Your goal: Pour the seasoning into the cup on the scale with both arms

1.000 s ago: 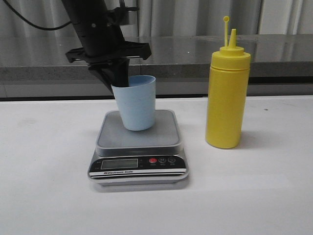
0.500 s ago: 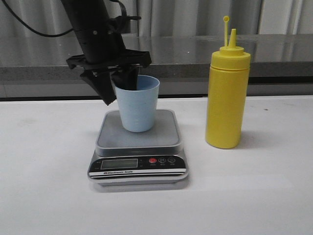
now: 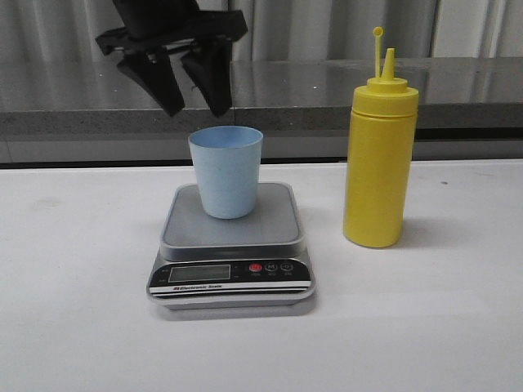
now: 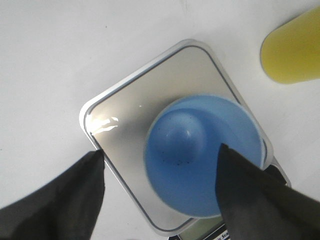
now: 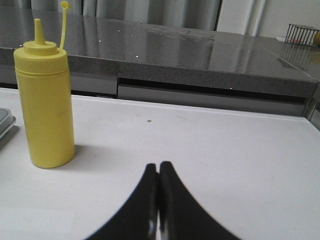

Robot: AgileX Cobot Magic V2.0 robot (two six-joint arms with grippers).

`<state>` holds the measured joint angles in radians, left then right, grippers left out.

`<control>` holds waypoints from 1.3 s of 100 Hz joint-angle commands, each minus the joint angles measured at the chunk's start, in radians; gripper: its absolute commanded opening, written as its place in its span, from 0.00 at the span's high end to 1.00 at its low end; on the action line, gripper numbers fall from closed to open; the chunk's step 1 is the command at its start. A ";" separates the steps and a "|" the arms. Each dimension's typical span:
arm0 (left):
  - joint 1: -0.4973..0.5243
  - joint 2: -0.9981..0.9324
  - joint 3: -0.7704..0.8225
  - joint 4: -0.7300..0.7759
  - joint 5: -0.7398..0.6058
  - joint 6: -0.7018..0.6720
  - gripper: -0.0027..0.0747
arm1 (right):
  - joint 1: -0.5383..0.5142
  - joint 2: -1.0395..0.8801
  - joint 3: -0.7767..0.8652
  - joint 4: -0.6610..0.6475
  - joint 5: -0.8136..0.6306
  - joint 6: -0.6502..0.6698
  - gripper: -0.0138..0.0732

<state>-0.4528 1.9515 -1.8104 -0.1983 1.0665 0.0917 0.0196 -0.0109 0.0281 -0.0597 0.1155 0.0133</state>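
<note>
Cup [image 3: 226,171] stood upright on the scale [image 3: 231,245], empty apart from what looked like a few dark specks. Left pincer [image 3: 196,82] hung spread wide above it, touching nothing. Seasoning [image 3: 380,155] stood beside the scale on the tabletop [image 3: 425,327]; right pincer [image 5: 159,172] was pressed closed, empty.

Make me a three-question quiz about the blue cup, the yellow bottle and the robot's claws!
1. Where is the cup?
A. on the scale
B. on the table
C. in a claw

2. What colour is the bottle?
A. red
B. yellow
C. green

3. The left gripper is:
A. squeezing the cup
B. shut
C. open above the cup

Answers: 1 A, it stands upright on the grey plate. 2 B, plainly yellow. 3 C, its fingers are spread with nothing between; the right gripper is shut.
</note>
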 commanded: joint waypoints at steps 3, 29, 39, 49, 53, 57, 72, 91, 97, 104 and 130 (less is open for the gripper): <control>0.005 -0.113 -0.028 -0.007 -0.055 0.001 0.38 | -0.008 -0.015 0.000 -0.003 -0.080 0.003 0.92; 0.053 -0.268 0.016 0.022 -0.120 0.001 0.38 | -0.008 -0.015 0.000 -0.003 -0.080 0.003 0.92; 0.083 -0.353 0.081 0.038 -0.174 0.001 0.38 | -0.008 -0.015 0.000 -0.003 -0.080 0.003 0.92; 0.118 -0.445 0.176 0.041 -0.244 0.001 0.38 | -0.008 -0.015 0.000 -0.003 -0.080 0.003 0.92; 0.133 -0.488 0.224 0.043 -0.278 0.001 0.38 | -0.008 -0.015 0.000 -0.003 -0.080 0.003 0.92; 0.152 -0.533 0.285 0.043 -0.314 0.001 0.38 | -0.008 -0.015 0.000 -0.003 -0.080 0.003 0.92; 0.200 -0.704 0.493 0.057 -0.462 0.001 0.38 | -0.008 -0.015 0.000 -0.003 -0.080 0.003 0.92; 0.235 -0.939 0.773 0.091 -0.636 0.001 0.38 | -0.008 -0.015 0.000 -0.003 -0.080 0.003 0.92; 0.237 -1.020 0.881 0.095 -0.706 0.001 0.38 | -0.008 -0.015 0.000 -0.003 -0.080 0.003 0.92; 0.237 -1.109 0.982 0.099 -0.773 0.001 0.38 | -0.008 -0.015 0.000 -0.003 -0.080 0.003 0.92; 0.237 -1.421 1.272 0.104 -0.884 0.001 0.38 | -0.008 -0.015 0.000 -0.003 -0.080 0.003 0.92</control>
<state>-0.2178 0.6170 -0.5795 -0.0938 0.2887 0.0942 0.0196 -0.0109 0.0281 -0.0597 0.1155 0.0133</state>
